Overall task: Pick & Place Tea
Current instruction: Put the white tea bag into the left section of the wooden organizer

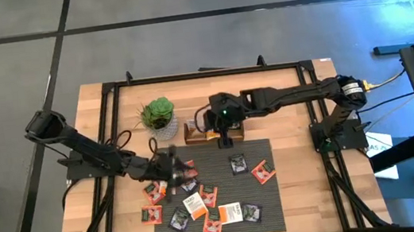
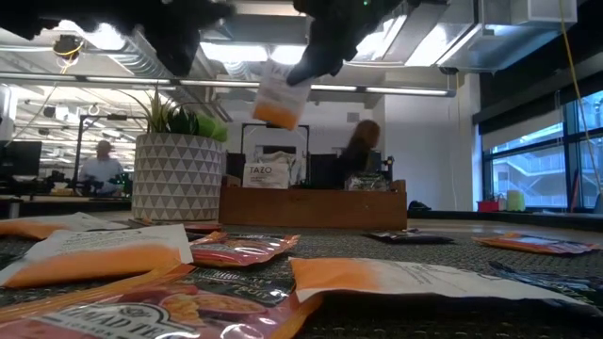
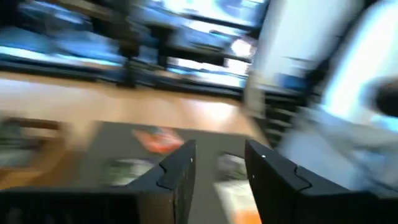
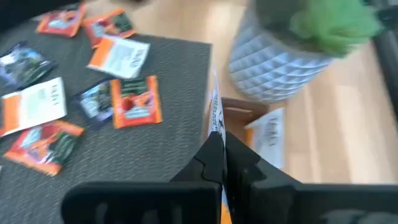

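Several tea sachets, orange-red (image 1: 263, 173), white (image 1: 195, 206) and dark (image 1: 237, 164), lie flat on the dark mat (image 1: 263, 205). My right gripper (image 1: 224, 139) hangs above the wooden tray (image 1: 195, 132), and is shut on a white and orange sachet (image 2: 280, 99). A white sachet (image 2: 267, 172) stands in the tray. My left gripper (image 3: 217, 165) is open over the mat's left part (image 1: 172, 168), high above the sachets, with nothing between its fingers. My right gripper pinches the white and orange sachet by its upper white end (image 2: 287, 73) between the two fingers, which slant down from above. The sachet hangs tilted below the fingers, orange end down, clear of the tray and the mat. In the right wrist view it shows edge-on (image 4: 214, 115).
A green plant in a white patterned pot (image 1: 159, 116) stands on the table just left of the tray. A dark metal frame (image 1: 202, 75) runs round the table. People sit in the room beyond the far edge.
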